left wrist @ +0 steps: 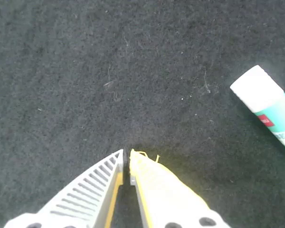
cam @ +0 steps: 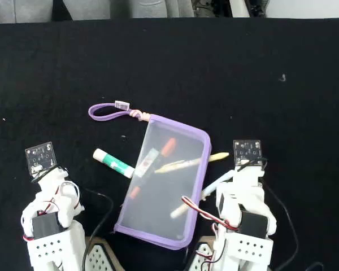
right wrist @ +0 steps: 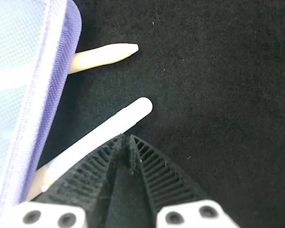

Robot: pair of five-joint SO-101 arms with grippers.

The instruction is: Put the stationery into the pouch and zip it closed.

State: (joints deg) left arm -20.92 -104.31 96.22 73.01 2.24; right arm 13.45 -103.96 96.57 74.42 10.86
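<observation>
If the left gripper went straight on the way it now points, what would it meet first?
Probably only the black table cloth. The shut left gripper points at a bare part of it; the glue stick lies off to the side, outside that line. Tip height is unclear.

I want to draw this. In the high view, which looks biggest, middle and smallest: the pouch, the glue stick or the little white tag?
1. Pouch
2. Glue stick
3. Tag
All lie flat on the table, so the order is clear.
</observation>
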